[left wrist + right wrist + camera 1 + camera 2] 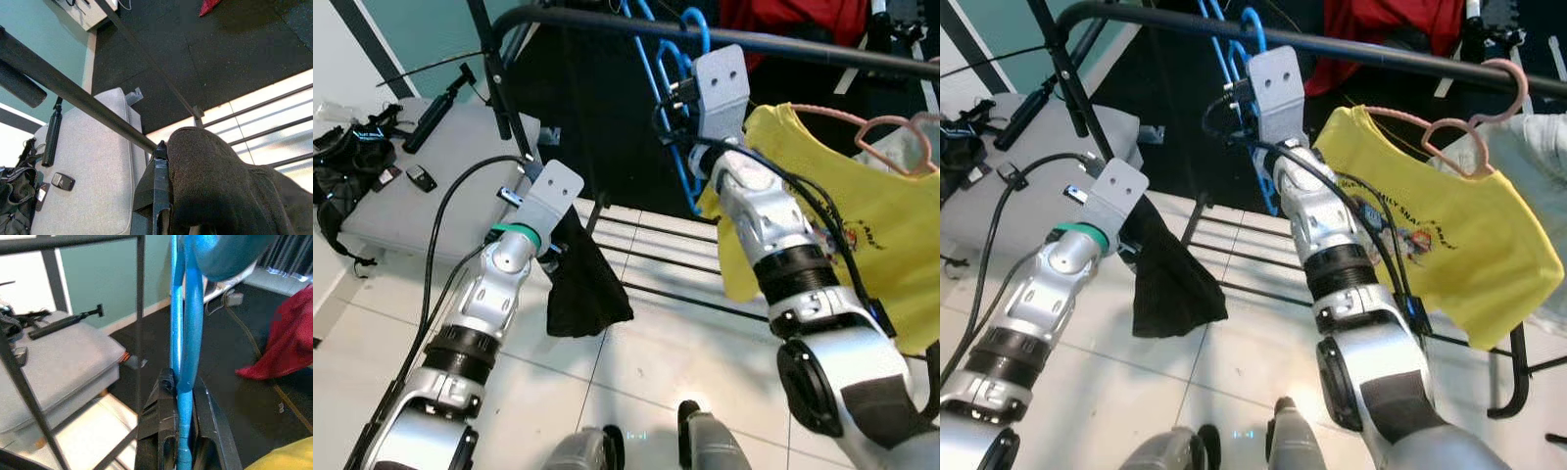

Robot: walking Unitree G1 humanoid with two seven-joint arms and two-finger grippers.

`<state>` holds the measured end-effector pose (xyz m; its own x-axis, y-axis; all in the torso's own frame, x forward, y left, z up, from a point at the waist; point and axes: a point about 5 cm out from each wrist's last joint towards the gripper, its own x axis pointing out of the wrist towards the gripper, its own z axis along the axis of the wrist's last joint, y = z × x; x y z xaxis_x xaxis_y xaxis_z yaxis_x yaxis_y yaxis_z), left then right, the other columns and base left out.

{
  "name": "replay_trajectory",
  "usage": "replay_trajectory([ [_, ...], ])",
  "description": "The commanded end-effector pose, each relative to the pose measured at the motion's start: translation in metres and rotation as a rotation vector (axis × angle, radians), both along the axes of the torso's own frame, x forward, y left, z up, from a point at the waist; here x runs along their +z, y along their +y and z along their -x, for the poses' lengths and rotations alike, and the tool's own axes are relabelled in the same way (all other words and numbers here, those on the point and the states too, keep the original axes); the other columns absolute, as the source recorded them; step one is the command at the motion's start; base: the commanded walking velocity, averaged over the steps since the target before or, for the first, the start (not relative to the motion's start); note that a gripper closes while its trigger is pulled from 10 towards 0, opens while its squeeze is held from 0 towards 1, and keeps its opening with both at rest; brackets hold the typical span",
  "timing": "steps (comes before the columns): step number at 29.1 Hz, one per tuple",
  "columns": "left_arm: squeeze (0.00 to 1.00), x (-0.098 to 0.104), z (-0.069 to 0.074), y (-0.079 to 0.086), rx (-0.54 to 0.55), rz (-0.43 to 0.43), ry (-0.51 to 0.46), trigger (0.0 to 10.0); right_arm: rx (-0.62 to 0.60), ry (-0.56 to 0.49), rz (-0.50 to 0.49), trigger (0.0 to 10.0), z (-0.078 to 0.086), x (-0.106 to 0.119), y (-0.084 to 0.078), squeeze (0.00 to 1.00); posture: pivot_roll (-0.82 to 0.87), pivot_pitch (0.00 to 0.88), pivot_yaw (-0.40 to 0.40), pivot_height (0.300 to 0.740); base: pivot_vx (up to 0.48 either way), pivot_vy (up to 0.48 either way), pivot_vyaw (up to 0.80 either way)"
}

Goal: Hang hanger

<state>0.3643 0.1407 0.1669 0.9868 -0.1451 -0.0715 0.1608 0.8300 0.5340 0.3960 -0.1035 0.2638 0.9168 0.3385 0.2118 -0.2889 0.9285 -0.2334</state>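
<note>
My right gripper (183, 438) is shut on a blue plastic hanger (188, 333), with one black finger on each side of its stem. It holds the blue hanger (1234, 59) up at the black clothes rail (1381, 47). The hook (700, 24) curves up by the rail, and I cannot tell if it rests on it. My left gripper (166, 205) is lower and to the left, shut on a black cloth (582, 284) that hangs down from it. The cloth (220, 181) covers most of the fingers.
A yellow T-shirt (1430, 225) hangs on a pink hanger (1474, 122) on the rail, right of my right arm. A red garment (783, 20) lies behind. A grey cushioned seat (431, 166) with small items stands at the left. The rack's lower bars (656, 257) cross the tiled floor.
</note>
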Motion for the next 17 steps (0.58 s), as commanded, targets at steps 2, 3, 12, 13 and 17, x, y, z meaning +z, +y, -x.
replay_trajectory([
  [2, 0.00, 0.000, 0.000, 0.001, 0.000, 0.006, -0.009, 0.0, 0.052, -0.047, 0.024, 0.0, 0.013, 0.007, -0.001, 0.00, -0.10, 0.111, 0.121, 0.740, 0.000, 0.000, 0.00],
  [3, 0.00, 0.000, 0.000, 0.000, -0.005, 0.012, -0.009, 0.0, 0.061, -0.056, 0.035, 0.0, 0.017, 0.008, -0.004, 0.00, -0.10, 0.111, 0.121, 0.740, 0.000, 0.000, 0.00],
  [12, 0.00, 0.005, 0.002, -0.010, -0.085, 0.048, -0.014, 0.0, 0.181, 0.022, 0.123, 0.0, 0.065, -0.006, -0.038, 0.00, -0.13, 0.111, 0.121, 0.740, 0.000, 0.000, 0.00],
  [13, 0.00, 0.005, 0.002, -0.010, -0.085, 0.048, -0.014, 0.0, 0.181, 0.022, 0.123, 0.0, 0.065, -0.006, -0.038, 0.00, -0.13, 0.111, 0.121, 0.740, 0.000, 0.000, 0.00],
  [17, 0.00, 0.004, 0.002, -0.012, -0.112, 0.047, -0.008, 0.0, 0.201, 0.115, 0.153, 0.0, 0.093, -0.020, -0.063, 0.00, -0.16, 0.120, 0.125, 0.740, 0.000, 0.000, 0.00],
])
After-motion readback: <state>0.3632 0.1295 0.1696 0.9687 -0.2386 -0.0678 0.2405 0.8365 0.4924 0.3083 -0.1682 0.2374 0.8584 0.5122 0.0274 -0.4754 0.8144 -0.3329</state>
